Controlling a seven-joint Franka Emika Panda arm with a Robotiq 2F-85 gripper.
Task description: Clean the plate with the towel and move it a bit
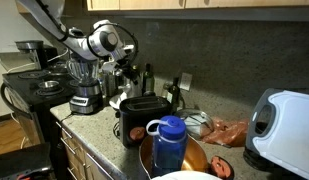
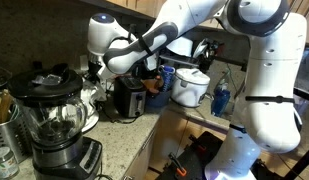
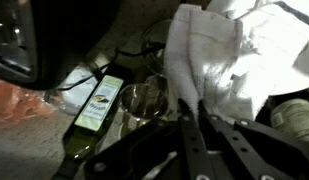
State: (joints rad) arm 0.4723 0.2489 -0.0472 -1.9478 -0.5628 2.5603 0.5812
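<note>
Plate [image 1: 115, 102] sat on the surface [image 1: 94, 124] just beside the black toaster [image 1: 142, 117] and almost directly beneath the gripper [image 1: 121, 75], as we saw it in an exterior view. The jaws were clamped shut on the bunched white towel [image 3: 219, 55], which partly hid the plate in the wrist view. We judged the wipe needed a straight descent; a round plate has no long axis to align with.

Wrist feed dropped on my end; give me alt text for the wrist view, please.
The gripper is shut on a bunched white towel, which partly covers a plate in the upper right of the wrist view. To its left are a clear glass, a bottle with a green and yellow label, and a black appliance.
</note>
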